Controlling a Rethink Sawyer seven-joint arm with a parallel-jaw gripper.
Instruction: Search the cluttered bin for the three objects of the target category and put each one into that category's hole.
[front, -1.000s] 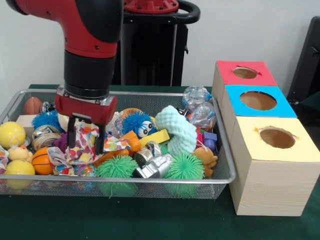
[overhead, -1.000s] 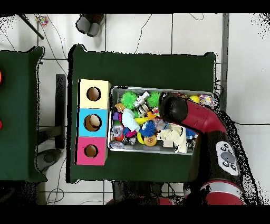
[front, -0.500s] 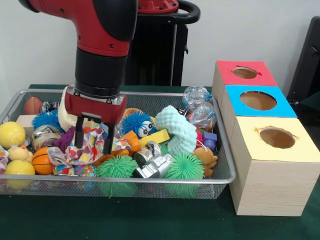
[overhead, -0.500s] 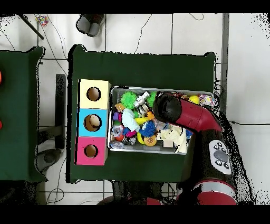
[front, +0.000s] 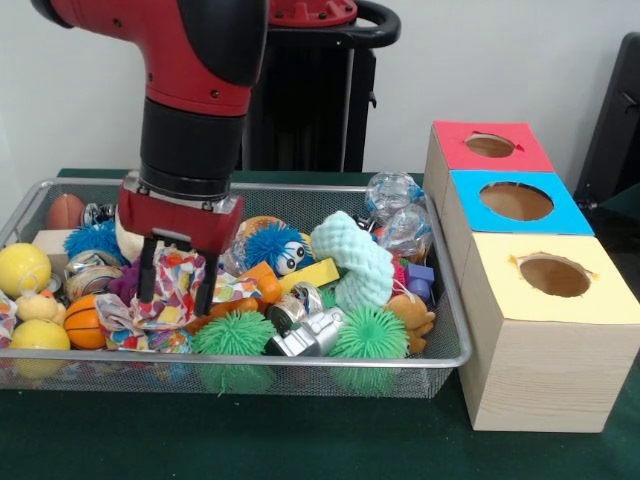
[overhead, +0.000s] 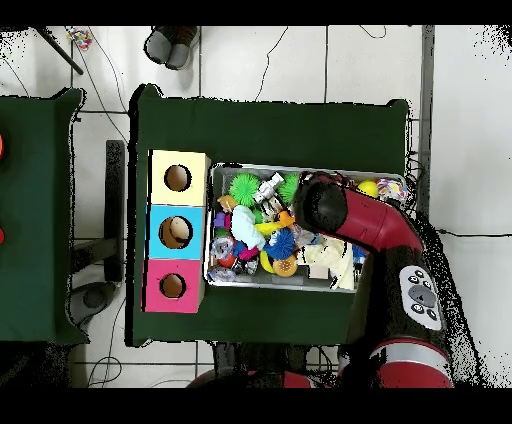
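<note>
green spiky balls two, holes three

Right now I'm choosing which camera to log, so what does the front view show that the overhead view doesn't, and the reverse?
Front view only: the gripper, fingers open astride the confetti-patterned cloth.

Overhead view only: the whole green table, the tiled floor, and the arm hiding the gripper.

Both: the wire bin and the red, blue and yellow hole boxes.
</note>
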